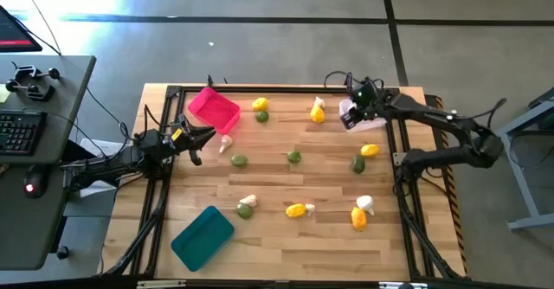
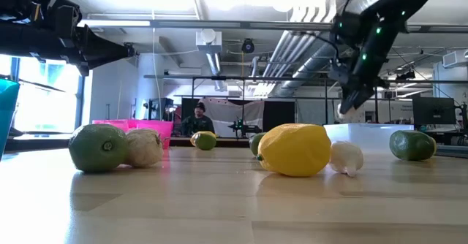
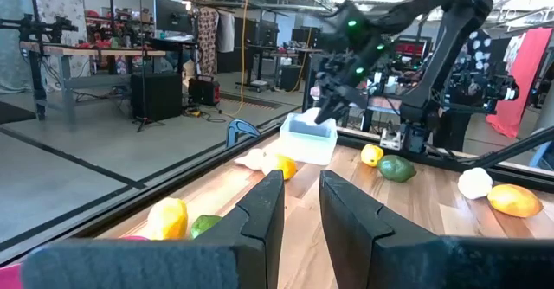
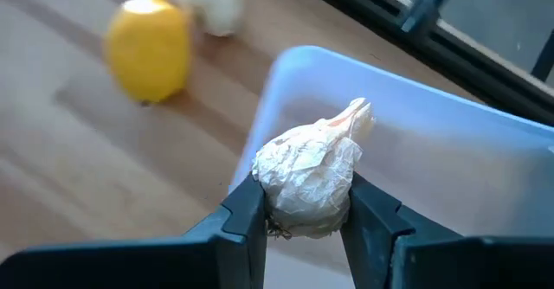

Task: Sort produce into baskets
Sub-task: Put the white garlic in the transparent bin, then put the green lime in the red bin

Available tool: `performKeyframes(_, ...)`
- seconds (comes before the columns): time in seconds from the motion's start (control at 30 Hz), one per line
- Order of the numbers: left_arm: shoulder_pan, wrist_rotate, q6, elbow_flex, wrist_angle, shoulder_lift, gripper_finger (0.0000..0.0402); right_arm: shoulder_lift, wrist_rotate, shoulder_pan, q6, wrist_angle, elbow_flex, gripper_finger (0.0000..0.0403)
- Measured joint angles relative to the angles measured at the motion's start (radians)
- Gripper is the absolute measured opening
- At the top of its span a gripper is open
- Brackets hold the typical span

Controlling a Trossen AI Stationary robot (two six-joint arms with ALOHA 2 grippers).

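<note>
Over the whitish basket [image 4: 450, 159] at the table's far right corner, my right gripper [image 4: 303, 211] is shut on a white garlic bulb [image 4: 307, 172]. The high view shows the same gripper [image 1: 353, 116] above that basket [image 1: 374, 123]. My left gripper [image 3: 301, 198] waits level at the table's left side, beside the pink basket [image 1: 214, 109]. It is open a little, with nothing between its fingers. The teal basket [image 1: 202, 237] sits near the front left. Lemons, green fruits and garlic bulbs lie scattered on the wood. My right gripper pinches the garlic bulb by its two opposite sides [image 4: 267, 185] between the two fingers. The fingers slant down from above. The bulb is lifted clear over the basket's near wall, its pointed stem tip [image 4: 359, 112] facing away from the gripper.
Loose produce lies across the middle: a lemon [image 1: 260, 105] and a green one [image 1: 262, 116] by the pink basket, a lemon [image 1: 318, 112] near the whitish basket, a lemon [image 1: 370, 150] and a green one [image 1: 357, 163] at the right, others along the front [image 1: 296, 209].
</note>
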Motion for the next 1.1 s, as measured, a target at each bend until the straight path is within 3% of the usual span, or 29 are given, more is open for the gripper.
performKeyframes(0.2,0.0,0.0,0.0,0.0,0.0,0.0,0.0062,0.098,-0.063,-0.115,-0.051,0.039,0.0,0.0099)
performKeyframes(0.5,0.0,0.0,0.0,0.0,0.0,0.0,0.0062,0.222,-0.054,-0.15,-0.067,0.069,0.0,0.0104)
performKeyframes(0.77,0.0,0.0,0.0,0.0,0.001,0.0,0.0062,0.227,-0.046,-0.15,-0.075,0.07,0.0,0.0173)
performKeyframes(0.93,0.0,0.0,0.0,0.0,0.003,0.0,0.0062,0.227,-0.013,-0.149,-0.089,0.063,0.0,0.021)
performKeyframes(1.1,0.0,-0.008,0.0,0.0,0.024,0.0,0.0062,0.201,0.107,-0.143,-0.129,-0.064,0.069,0.0208)
